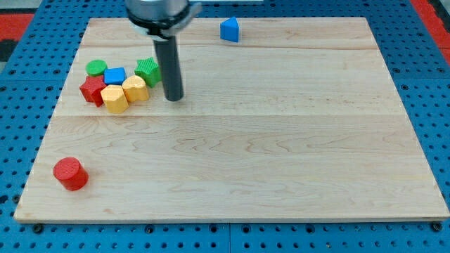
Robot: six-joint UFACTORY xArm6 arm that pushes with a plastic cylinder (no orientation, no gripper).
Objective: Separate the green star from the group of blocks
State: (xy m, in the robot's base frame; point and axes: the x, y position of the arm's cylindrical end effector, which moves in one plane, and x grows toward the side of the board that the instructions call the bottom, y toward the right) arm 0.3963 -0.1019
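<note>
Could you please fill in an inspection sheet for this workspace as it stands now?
Surface: wooden board on a blue pegboard.
Job's things: green star at the right edge of a cluster in the view's upper left, with green cylinder, blue cube, red star and two yellow blocks.
Clutter: red cylinder at lower left; blue block at the top.
Tool: my tip just right of the green star and the cluster.
Cables: nothing seen.
Surroundings: red surface at the top corners.
</note>
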